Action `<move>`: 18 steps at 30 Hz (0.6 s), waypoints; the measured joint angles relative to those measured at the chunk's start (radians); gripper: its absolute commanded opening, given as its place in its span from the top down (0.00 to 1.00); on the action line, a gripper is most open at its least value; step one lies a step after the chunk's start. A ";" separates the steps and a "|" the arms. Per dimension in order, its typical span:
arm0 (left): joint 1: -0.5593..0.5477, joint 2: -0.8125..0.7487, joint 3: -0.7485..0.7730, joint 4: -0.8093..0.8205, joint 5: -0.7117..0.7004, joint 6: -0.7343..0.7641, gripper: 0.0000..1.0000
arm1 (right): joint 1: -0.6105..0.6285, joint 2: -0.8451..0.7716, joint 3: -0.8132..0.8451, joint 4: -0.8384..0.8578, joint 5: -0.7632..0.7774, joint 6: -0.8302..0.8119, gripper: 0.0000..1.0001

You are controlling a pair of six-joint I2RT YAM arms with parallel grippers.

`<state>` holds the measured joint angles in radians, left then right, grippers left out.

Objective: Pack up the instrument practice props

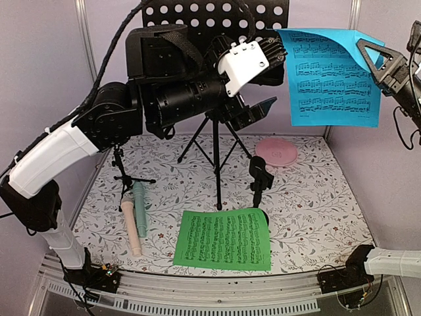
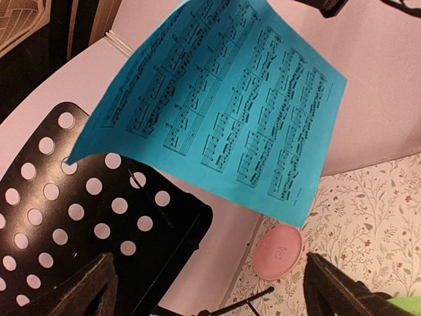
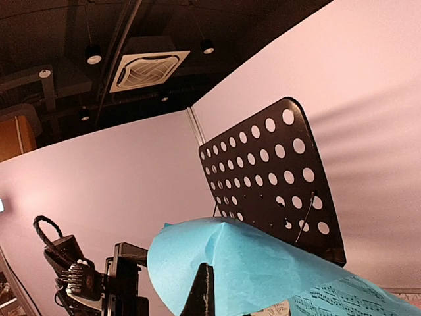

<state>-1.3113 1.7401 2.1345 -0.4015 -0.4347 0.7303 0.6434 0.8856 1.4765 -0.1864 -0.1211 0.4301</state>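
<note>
The black perforated music rack (image 1: 197, 13) stands on tripod legs (image 1: 217, 151) at the back. My right gripper (image 1: 371, 56) is shut on the top right corner of the blue music sheet (image 1: 332, 79), which hangs in the air to the right of the rack. From the right wrist, the sheet (image 3: 263, 270) drapes over the shut gripper (image 3: 204, 289). My left gripper (image 1: 266, 79) is open and empty just left of the sheet (image 2: 217, 105). The green sheet (image 1: 223, 238) lies flat at the front. The mint microphone (image 1: 140, 207) and the pink one (image 1: 131, 227) lie at the left.
Two small black mic supports (image 1: 122, 171) (image 1: 260, 174) stand on the flowered table cover, one at the left and one near the middle. A round pink plate (image 1: 276, 152) lies at the back right. Pale walls close in the left, back and right sides.
</note>
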 measured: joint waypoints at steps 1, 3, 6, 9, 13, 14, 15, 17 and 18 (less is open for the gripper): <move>-0.004 0.000 0.000 0.005 0.000 -0.001 0.01 | 0.000 -0.018 -0.007 -0.001 0.008 0.000 1.00; -0.008 0.000 0.000 0.008 -0.001 -0.005 0.01 | 0.000 -0.039 -0.028 -0.001 0.012 0.019 1.00; -0.012 0.002 0.000 0.009 -0.001 -0.014 0.01 | 0.000 -0.036 -0.067 -0.021 0.007 0.061 1.00; -0.018 0.002 0.002 0.009 0.000 -0.028 0.01 | 0.000 -0.013 -0.109 -0.057 -0.009 0.110 1.00; -0.024 0.009 0.005 0.000 0.007 -0.060 0.01 | 0.000 0.017 -0.164 -0.068 -0.040 0.162 1.00; -0.024 0.013 0.007 -0.008 0.012 -0.072 0.01 | 0.000 0.022 -0.174 -0.068 -0.048 0.174 1.00; -0.024 0.019 0.009 -0.016 0.018 -0.087 0.01 | 0.000 0.026 -0.181 -0.067 -0.056 0.183 1.00; -0.024 0.032 0.010 -0.036 0.029 -0.117 0.01 | 0.000 0.031 -0.191 -0.057 -0.072 0.200 1.00; -0.024 0.038 0.010 -0.043 0.033 -0.131 0.01 | 0.000 0.033 -0.194 -0.048 -0.081 0.207 1.00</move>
<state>-1.3357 1.7779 2.1441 -0.4442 -0.4019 0.5991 0.6434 0.9188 1.2823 -0.2344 -0.2024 0.6373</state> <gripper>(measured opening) 0.992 0.011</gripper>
